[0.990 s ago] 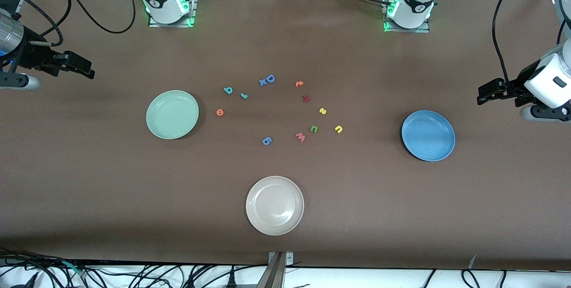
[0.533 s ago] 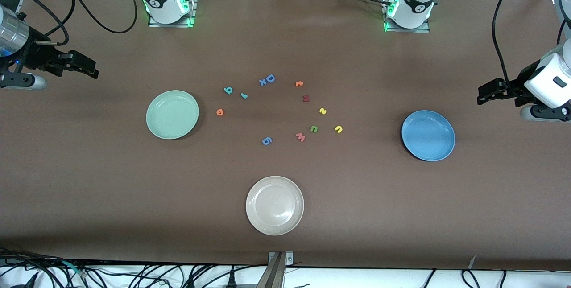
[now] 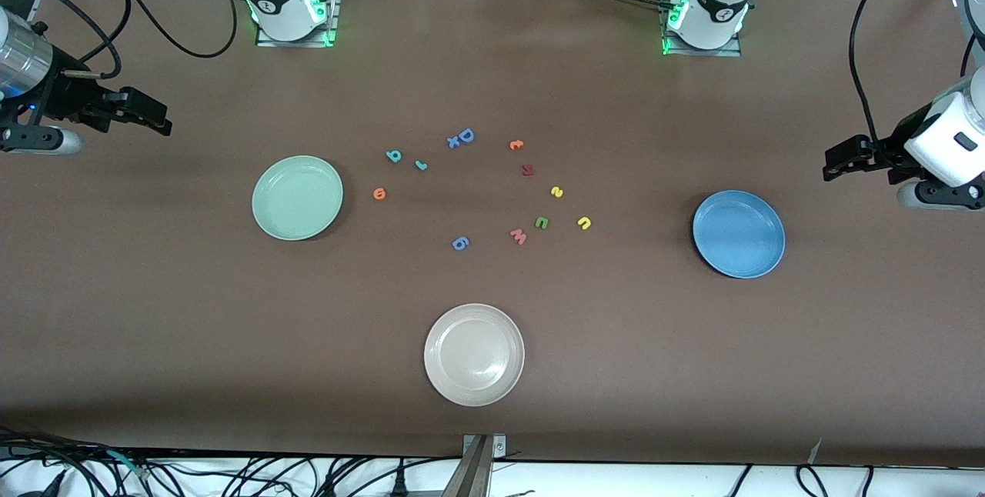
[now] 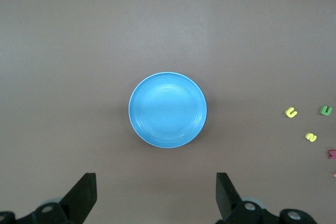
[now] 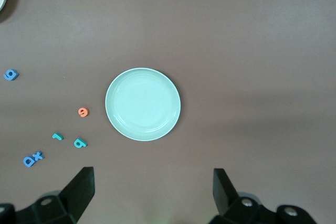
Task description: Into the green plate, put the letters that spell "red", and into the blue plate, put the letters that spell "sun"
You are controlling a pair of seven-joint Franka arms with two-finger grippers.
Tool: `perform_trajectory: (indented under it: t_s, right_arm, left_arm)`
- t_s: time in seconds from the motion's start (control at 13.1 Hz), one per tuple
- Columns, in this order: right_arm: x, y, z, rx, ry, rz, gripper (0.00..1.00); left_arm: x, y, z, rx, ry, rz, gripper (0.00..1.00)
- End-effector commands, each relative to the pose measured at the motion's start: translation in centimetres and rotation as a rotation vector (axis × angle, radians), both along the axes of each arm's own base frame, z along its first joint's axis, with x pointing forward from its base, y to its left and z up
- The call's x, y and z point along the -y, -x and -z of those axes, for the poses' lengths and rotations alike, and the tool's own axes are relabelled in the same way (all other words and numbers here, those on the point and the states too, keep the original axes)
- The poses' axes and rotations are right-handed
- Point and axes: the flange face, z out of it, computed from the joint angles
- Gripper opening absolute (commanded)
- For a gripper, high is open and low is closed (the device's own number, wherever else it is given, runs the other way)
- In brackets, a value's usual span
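Mint-green plate (image 3: 297,198) & blue plate (image 3: 738,234) empty, a dozen tiny letters (image 3: 542,222) scattered btwn

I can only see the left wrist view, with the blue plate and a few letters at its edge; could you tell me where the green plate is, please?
Observer: The green plate lies toward the right arm's end of the table, nothing in it.
Operator: Are the "red" letters near it?
Observer: Yes, the orange e lies beside it, with the teal d and teal r a bit farther from the front camera.
Operator: And the right gripper?
Observer: The right gripper is open and holds nothing, up over the table by the green plate.
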Motion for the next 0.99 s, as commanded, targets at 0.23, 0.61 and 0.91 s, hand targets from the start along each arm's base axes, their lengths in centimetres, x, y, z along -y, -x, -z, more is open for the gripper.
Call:
perform_trajectory:
  t_s: [0.23, 0.61, 0.91]
  right_arm:
    - [0.0, -0.2, -0.5, -0.005, 0.010, 0.005, 1.00]
    - [-0.1, -0.2, -0.4, -0.003, 0.010, 0.004, 1.00]
    - [-5.0, -0.3, 2.7, -0.027, 0.015, -0.060, 1.00]
  left_arm:
    - [0.3, -0.3, -0.3, -0.002, 0.013, 0.001, 1.00]
    - [0.3, -0.3, -0.3, -0.002, 0.011, 0.001, 1.00]
    - [0.3, -0.3, -0.3, 0.000, 0.011, 0.001, 1.00]
